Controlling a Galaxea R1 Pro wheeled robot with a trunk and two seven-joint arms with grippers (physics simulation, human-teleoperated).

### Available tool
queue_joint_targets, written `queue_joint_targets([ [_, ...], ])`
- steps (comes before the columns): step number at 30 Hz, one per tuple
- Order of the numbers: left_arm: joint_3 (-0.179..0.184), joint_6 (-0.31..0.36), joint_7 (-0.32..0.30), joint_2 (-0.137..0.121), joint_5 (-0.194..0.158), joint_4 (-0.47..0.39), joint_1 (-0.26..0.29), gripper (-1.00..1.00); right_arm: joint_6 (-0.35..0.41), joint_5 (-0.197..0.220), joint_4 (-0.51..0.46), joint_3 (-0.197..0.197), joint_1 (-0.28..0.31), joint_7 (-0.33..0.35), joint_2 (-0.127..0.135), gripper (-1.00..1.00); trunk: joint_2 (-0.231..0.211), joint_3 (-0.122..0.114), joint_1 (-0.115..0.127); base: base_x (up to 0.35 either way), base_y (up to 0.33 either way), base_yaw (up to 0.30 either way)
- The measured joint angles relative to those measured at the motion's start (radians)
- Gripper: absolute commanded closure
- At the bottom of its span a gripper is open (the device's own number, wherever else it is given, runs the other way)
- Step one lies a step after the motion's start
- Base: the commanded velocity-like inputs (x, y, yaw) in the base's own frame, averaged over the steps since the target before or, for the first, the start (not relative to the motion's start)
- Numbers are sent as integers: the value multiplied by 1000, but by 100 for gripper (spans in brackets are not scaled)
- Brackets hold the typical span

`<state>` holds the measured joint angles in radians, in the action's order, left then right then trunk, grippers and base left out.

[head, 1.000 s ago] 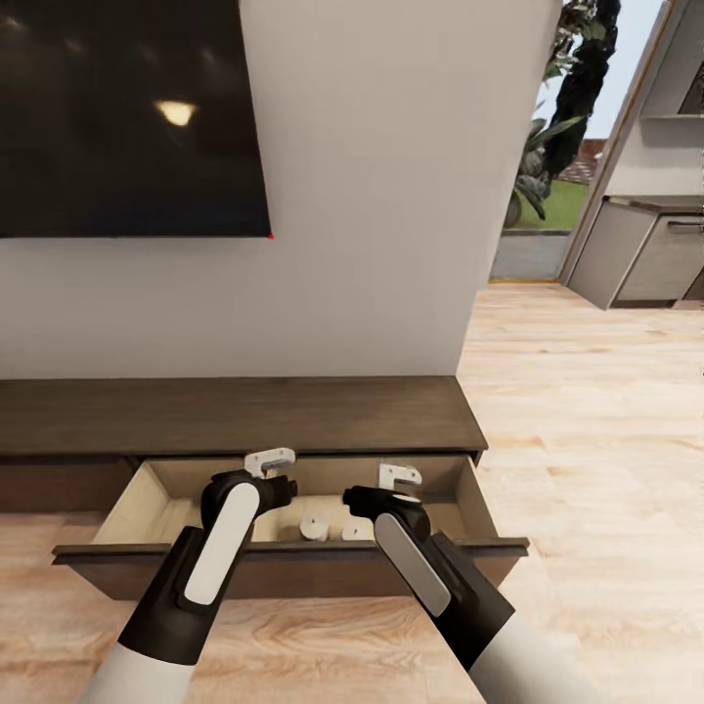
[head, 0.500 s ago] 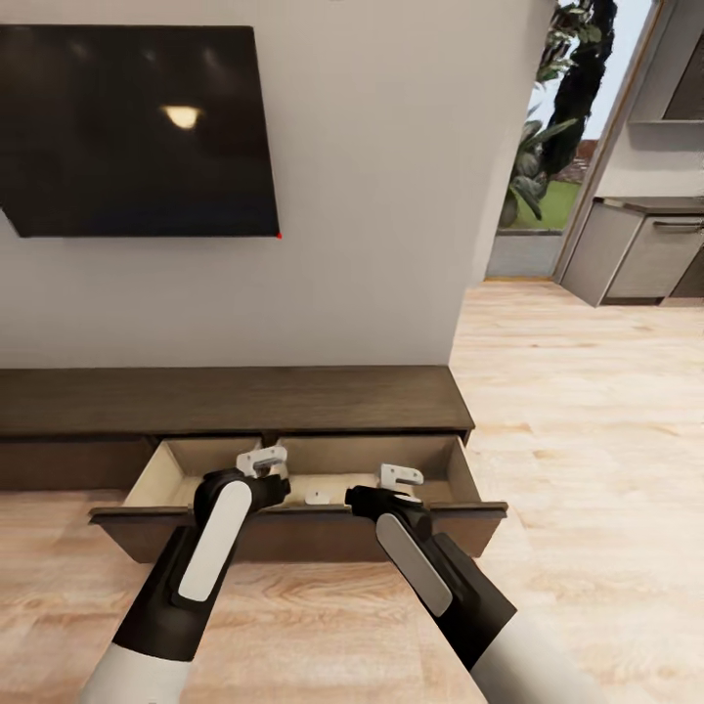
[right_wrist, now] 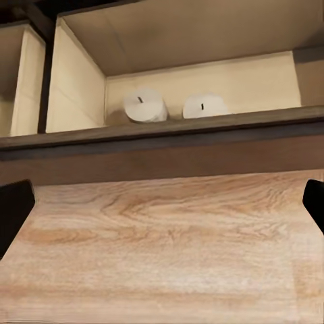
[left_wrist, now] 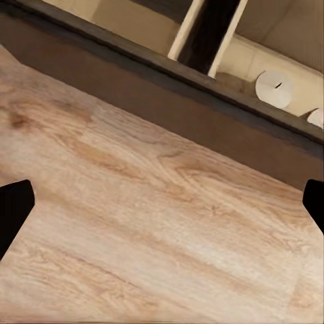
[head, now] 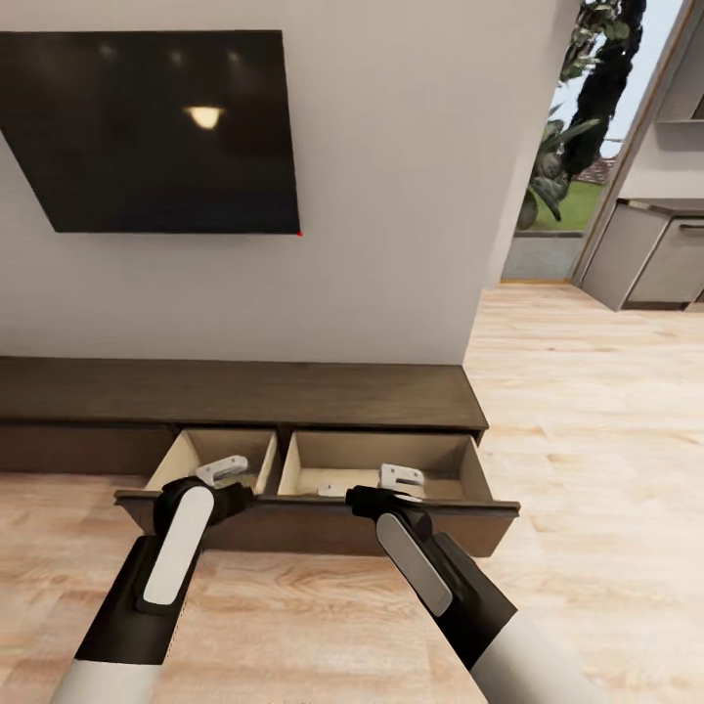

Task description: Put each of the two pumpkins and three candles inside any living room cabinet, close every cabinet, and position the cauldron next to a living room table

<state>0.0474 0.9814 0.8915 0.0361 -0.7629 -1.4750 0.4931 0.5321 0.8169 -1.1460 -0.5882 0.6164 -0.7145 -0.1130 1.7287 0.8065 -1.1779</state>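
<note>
Brown wood cabinet (head: 293,396): drawer pulled out toward me.
Candles: two cream-white ones (right_wrist: 145,106) (right_wrist: 206,105) lie in its right compartment.
My left gripper (head: 223,471): spread wide, empty.
My right gripper (head: 402,477): spread wide, empty.

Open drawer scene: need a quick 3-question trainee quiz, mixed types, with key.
1. True or false: the drawer of the cabinet is shut.
2. How many cream-white candles lie in the drawer's right compartment, by the right wrist view? A) none B) two C) four
3. Fill in: above the cabinet hangs a black ____.

Key: 1 false, it is pulled out; 2 B; 3 TV.
</note>
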Motion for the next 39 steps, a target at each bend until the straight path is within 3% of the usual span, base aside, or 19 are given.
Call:
queue_joint_targets([
  [3, -46, 2, 0, -7, 1, 4, -9, -100, 1, 0, 0, -1, 0, 0, 0, -100, 0, 0, 0, 0, 0, 281],
  [6, -73, 2, 1, -12, 3, 5, -12, -100, 1, -5, 0, -1, -1, 0, -1, -100, 0, 0, 0, 0, 0, 285],
  [9, -87, 3, -1, -34, 0, 6, -13, -100, 1, -8, 0, -1, 0, 0, -2, -100, 0, 0, 0, 0, 0, 286],
  [15, -89, 2, -1, -51, -6, 8, -14, -100, 1, -11, -2, -1, -1, 0, -1, -100, 0, 0, 0, -56, 0, 287],
  [39, -91, 2, -1, -54, -6, 6, -15, -100, 1, -9, 0, -10, -1, 0, -3, -100, 0, 0, 0, -103, 0, 287],
])
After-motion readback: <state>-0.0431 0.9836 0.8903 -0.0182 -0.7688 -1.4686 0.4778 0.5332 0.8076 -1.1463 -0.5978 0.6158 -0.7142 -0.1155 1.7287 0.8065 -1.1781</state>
